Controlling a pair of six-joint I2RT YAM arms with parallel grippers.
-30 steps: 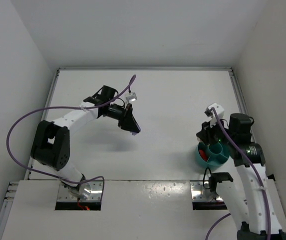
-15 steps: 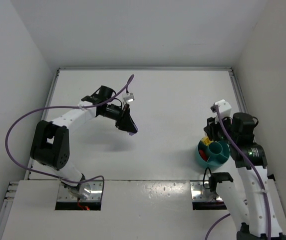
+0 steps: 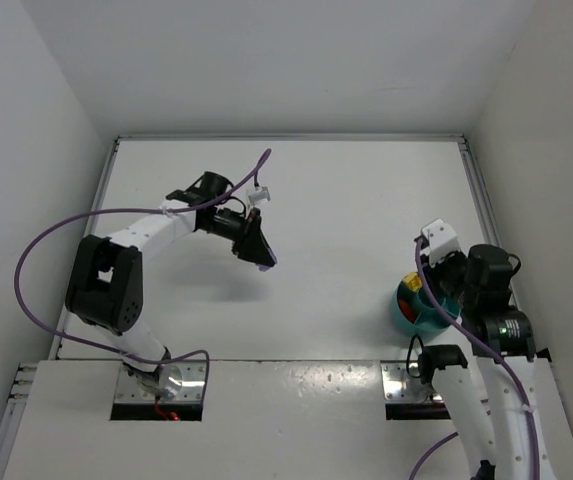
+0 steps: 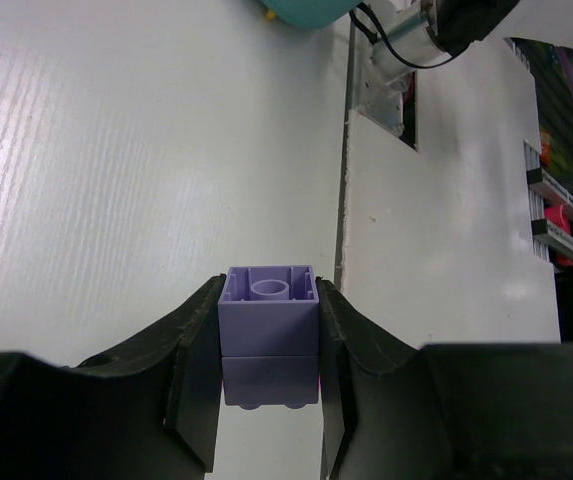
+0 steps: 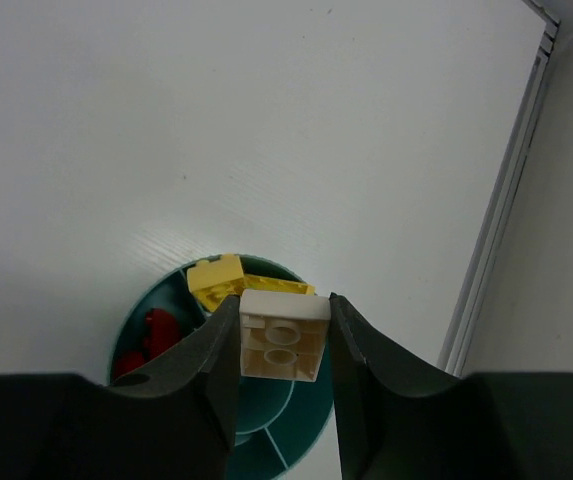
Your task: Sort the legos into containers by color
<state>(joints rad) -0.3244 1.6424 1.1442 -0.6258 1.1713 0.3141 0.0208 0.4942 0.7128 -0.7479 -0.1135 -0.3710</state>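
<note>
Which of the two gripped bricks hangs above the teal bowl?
The pale brick in the right gripper; the lavender brick in the left gripper hangs over the table, far from the bowl.

I see a lavender brick [image 4: 268, 330] pinched in my left hand [image 4: 268, 295], above the counter [image 4: 116, 150]. A white brick [image 5: 284, 345], hollow underside showing, sits clamped in my right hand [image 5: 284, 310] over the round teal bowl [image 5: 286, 420]. Neighbouring compartments of the bowl hold yellow bricks [image 5: 216, 274] and red bricks [image 5: 154, 328].

Bright, even light, soft shadows, mild glare, sharp focus.
</note>
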